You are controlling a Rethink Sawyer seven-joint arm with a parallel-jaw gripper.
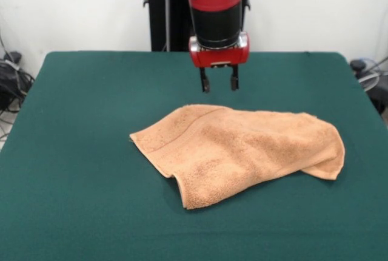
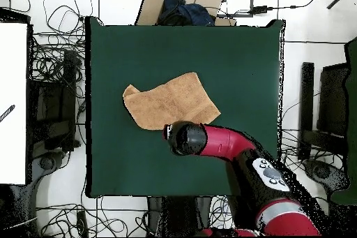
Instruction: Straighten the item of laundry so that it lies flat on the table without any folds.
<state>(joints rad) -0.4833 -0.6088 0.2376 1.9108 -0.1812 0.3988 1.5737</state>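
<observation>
The peach-orange towel [image 1: 242, 149] lies folded over on the dark green table [image 1: 79, 170], with a woven band near its left edge and a folded corner at the right. It also shows in the overhead view [image 2: 169, 100]. My gripper [image 1: 219, 85] hangs open and empty above the table, just behind the towel's far edge. In the overhead view the arm's red and black wrist [image 2: 187, 138] covers the gripper and sits at the towel's near edge.
Cables and equipment [image 2: 52, 88] lie on the floor around the table. A cardboard box with dark cloth [image 2: 183, 6] sits beyond the table's far edge. A white surface [image 2: 12, 102] stands at the left.
</observation>
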